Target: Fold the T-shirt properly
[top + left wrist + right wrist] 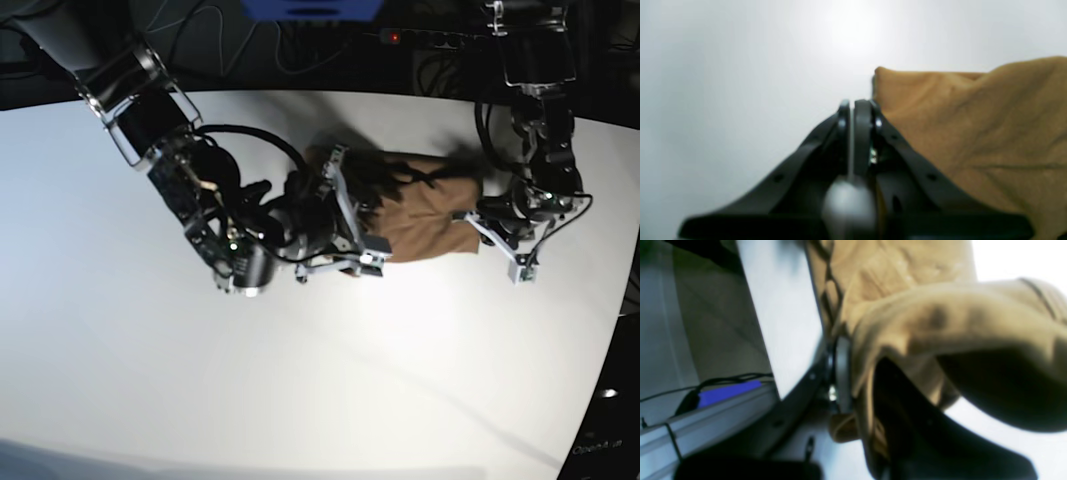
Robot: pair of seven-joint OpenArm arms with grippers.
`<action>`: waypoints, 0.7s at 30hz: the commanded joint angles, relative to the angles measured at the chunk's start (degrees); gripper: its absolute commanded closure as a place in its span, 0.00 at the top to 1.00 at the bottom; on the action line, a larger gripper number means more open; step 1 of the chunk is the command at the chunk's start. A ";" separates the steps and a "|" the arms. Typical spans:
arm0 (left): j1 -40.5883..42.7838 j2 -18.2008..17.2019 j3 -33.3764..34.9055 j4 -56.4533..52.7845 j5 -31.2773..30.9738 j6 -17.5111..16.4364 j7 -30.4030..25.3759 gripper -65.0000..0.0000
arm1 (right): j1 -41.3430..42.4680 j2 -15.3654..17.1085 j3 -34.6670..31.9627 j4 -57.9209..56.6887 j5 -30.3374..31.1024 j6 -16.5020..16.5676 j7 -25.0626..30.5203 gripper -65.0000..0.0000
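My right end effector [853, 373] was clamped on a bunch of the T-shirt [425, 215], with tan cloth pinched between the fingers and draped thick over the top of them in the right wrist view. In the base view that end effector [345, 225] sat at the shirt's edge nearest my right arm, so that whole side was crowded with my own hardware and cables.

My left end effector [851, 106] was closed down to a hairline gap with nothing between the tips. It sat just beside the shirt's edge [973, 133], over bare surface [723, 83]. From the base view it [495, 235] was parked at the opposite end of the shirt.

The shirt itself was lying as a compact, wrinkly bundle on the white surface [300, 380], toward the far side, stretched between my two arms. Loads of open surface on the near side and out to the left of the base view. Behind the far edge there was dark clutter and cables, so less room that way.
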 commanded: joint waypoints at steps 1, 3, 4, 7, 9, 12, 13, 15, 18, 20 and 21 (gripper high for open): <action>0.40 0.17 0.44 -0.52 -0.02 -0.36 3.78 0.03 | 1.81 -1.15 0.20 1.02 0.79 0.08 1.08 0.00; 0.40 0.26 0.97 -0.43 -0.02 -0.36 3.87 0.03 | 2.43 -1.95 0.12 1.02 0.79 0.08 0.82 0.00; 0.58 0.26 1.50 -0.43 -0.11 -0.36 3.87 0.03 | 2.60 -2.74 0.12 1.02 0.79 0.08 0.03 0.00; 0.66 0.26 2.20 -0.96 -0.11 -0.36 3.87 0.03 | 2.69 -4.58 0.12 1.02 0.79 0.08 -1.29 0.00; 0.75 0.26 2.20 -0.96 -0.11 -0.36 3.87 0.03 | 3.13 -5.29 0.12 1.02 0.79 0.08 -1.29 0.00; 0.93 0.26 2.20 -0.96 -0.11 -0.36 3.87 0.03 | 3.57 -6.34 0.12 0.85 0.79 0.08 -1.29 0.00; 1.19 0.26 2.20 -0.87 -0.11 -0.36 3.87 0.03 | 3.57 -6.52 0.12 0.76 0.79 0.08 -1.20 0.00; 1.28 0.26 2.20 -0.43 -0.11 -0.36 3.96 0.03 | 3.57 -7.04 0.12 0.58 0.79 0.08 -0.94 0.00; 1.54 0.26 2.20 -0.43 -0.11 -0.36 3.96 0.03 | 3.75 -8.63 0.12 0.50 0.70 0.08 -0.94 0.00; 1.54 0.26 2.73 -0.43 -0.11 -0.36 3.96 0.03 | 4.10 -9.77 0.12 0.50 0.70 0.08 -0.85 0.00; 1.54 0.26 3.35 -0.43 -0.11 -0.36 3.96 0.03 | 4.19 -10.21 0.12 0.50 0.70 0.08 -0.85 0.00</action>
